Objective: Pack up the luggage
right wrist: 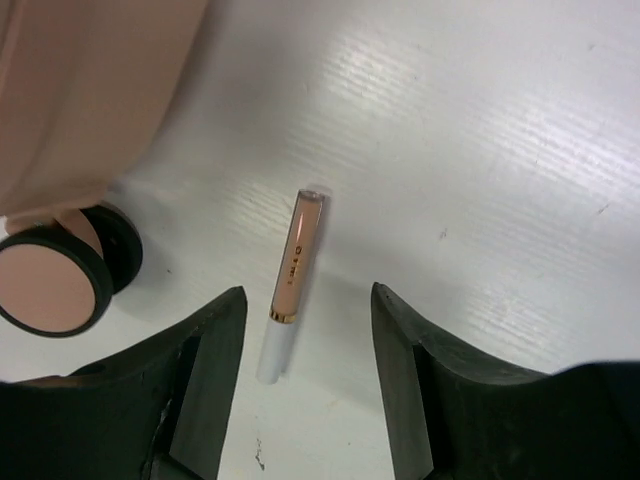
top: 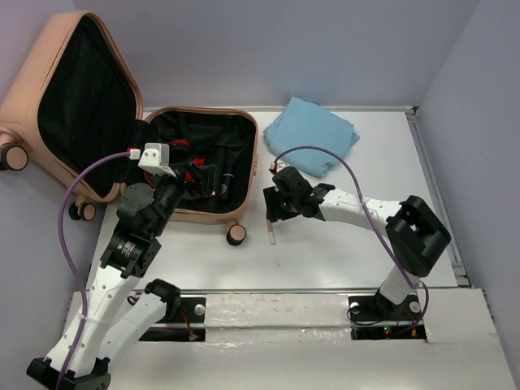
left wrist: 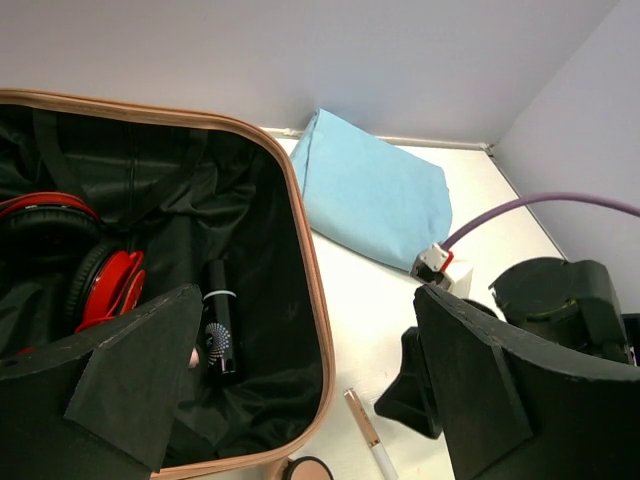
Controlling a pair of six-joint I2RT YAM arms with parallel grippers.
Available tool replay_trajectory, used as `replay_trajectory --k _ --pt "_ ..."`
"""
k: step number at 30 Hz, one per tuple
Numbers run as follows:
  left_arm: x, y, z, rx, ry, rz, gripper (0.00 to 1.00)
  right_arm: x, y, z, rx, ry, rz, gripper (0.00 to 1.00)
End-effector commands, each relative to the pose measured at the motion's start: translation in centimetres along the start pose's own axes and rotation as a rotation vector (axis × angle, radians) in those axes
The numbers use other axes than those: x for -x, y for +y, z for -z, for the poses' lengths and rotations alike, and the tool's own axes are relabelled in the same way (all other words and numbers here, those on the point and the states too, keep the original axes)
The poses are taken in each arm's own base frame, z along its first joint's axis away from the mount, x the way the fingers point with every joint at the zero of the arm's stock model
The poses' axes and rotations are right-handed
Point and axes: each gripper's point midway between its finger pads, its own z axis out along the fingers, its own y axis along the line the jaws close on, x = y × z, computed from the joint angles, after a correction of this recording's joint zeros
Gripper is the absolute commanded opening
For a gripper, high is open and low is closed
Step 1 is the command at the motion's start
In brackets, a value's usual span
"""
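Note:
The luggage [top: 250, 166], a peach-pink hard-shell suitcase, lies open at the back left with its lid [top: 49, 61] raised. Its black lining holds red headphones [left wrist: 110, 280] and a black bottle [left wrist: 219, 335]. My left gripper [top: 191, 175] hovers wide open over the suitcase's open base, holding nothing. A slim peach-and-white tube [right wrist: 290, 285] lies flat on the table just right of the suitcase wheel [right wrist: 55, 280]. My right gripper [right wrist: 308, 300] stands open over it, the tube's white end between the fingers and touching neither.
A folded light-blue cloth [top: 313, 134] lies at the back of the table, right of the suitcase. The table's raised right edge [top: 435, 195] runs from front to back. Purple cables [top: 357, 183] loop over both arms.

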Motion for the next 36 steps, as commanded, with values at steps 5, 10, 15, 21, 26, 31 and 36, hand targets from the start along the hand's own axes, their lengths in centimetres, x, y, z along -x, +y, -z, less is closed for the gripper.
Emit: replay_trajectory --k 5,10,15,21,26,31,36 --pt "1.5 -0.4 -0.4 -0.016 -0.044 0.010 0.99 -3.3 -0.3 -2.3 -0.068 0.049 -0.009 0.52" --pt "1.4 -0.4 -0.4 -0.013 -0.042 0.011 0.99 -4.5 -0.8 -3.3 -0.104 0.080 -0.006 0.44" --pt "1.4 -0.4 -0.4 -0.017 -0.043 0.011 0.99 -5.1 -1.6 -3.8 -0.145 0.102 0.005 0.27" --pt "1.5 -0.6 -0.2 -0.026 -0.046 0.013 0.99 -1.1 -0.9 -1.2 -0.145 0.001 0.027 0.07" --pt "1.7 -0.6 -0.1 -0.027 -0.050 0.013 0.99 6.6 3.1 2.7 -0.032 -0.163 0.045 0.07" --pt "1.7 -0.6 -0.1 -0.026 -0.052 0.013 0.99 15.3 9.8 4.9 0.167 -0.310 0.049 0.07" --pt "1.7 -0.6 -0.1 -0.024 -0.054 0.012 0.99 21.6 14.7 3.8 0.295 -0.413 -0.028 0.44"
